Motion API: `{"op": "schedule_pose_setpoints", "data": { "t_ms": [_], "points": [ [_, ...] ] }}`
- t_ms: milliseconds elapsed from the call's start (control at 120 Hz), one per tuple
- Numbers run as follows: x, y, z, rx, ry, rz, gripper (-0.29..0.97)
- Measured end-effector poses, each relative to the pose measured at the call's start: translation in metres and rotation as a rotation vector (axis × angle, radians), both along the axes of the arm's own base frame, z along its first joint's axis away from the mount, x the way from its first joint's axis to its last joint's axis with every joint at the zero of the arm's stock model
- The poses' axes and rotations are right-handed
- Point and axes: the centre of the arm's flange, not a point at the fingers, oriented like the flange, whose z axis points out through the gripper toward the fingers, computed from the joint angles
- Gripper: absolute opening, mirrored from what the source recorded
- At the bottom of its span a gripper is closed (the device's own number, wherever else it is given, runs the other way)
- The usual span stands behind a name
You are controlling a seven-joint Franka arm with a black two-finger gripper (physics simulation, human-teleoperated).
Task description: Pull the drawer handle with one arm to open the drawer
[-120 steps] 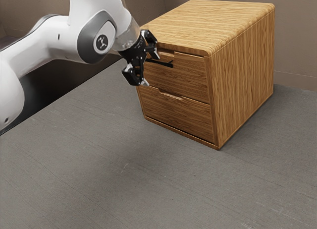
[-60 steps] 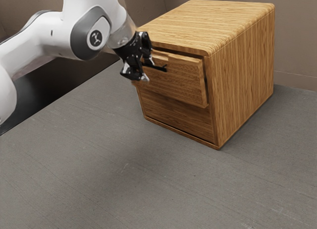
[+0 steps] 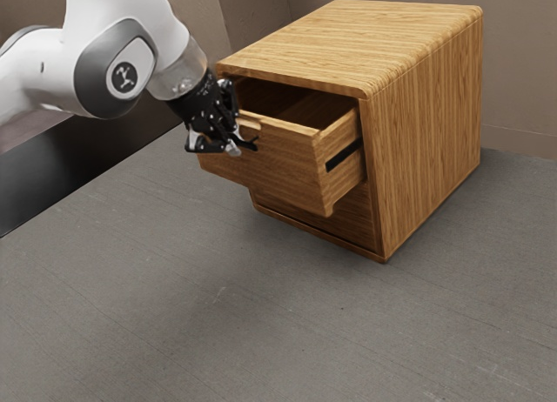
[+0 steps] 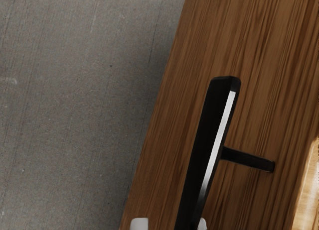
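**A:** Entry one: the tool, and its state?

**B:** Black gripper [image 3: 224, 142], on a white arm [image 3: 104, 64] that comes in from the exterior view's left. It is partly open round the handle [image 4: 210, 140]. In the wrist view a pale fingertip [image 4: 139, 224] sits on each side of the black bar.

**A:** Entry two: the handle?

**B:** One flat black bar between the fingers. It stands off the wood on a short black post [image 4: 249, 161] and runs away from the hand along the drawer front.

**A:** Entry three: the drawer?

**B:** Upper drawer [image 3: 278, 163], light wood, its front right against the gripper. It is drawn well out of the cabinet [image 3: 422, 115] and open on top. A dark slot [image 3: 344, 155] runs along its side, beyond the hand.

**A:** Entry four: anything else in the cabinet?

**B:** A lower drawer [image 3: 352, 217], below and behind the gripper. It sits flush and shut, partly hidden under the open one.

**A:** Entry five: the surroundings?

**B:** Grey floor [image 3: 174, 315] beneath the hand, with the cabinet standing on it, and a plain wall [image 3: 522, 63] behind
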Motion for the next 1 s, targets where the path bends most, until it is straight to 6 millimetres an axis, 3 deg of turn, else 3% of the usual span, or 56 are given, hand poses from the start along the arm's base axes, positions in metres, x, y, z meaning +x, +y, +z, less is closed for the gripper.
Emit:
{"op": "schedule_pose_setpoints", "data": {
  "t_ms": [1000],
  "points": [
    [-0.092,0.002,0.003,-0.047,-0.032,0.045,-0.08]
  ]
}}
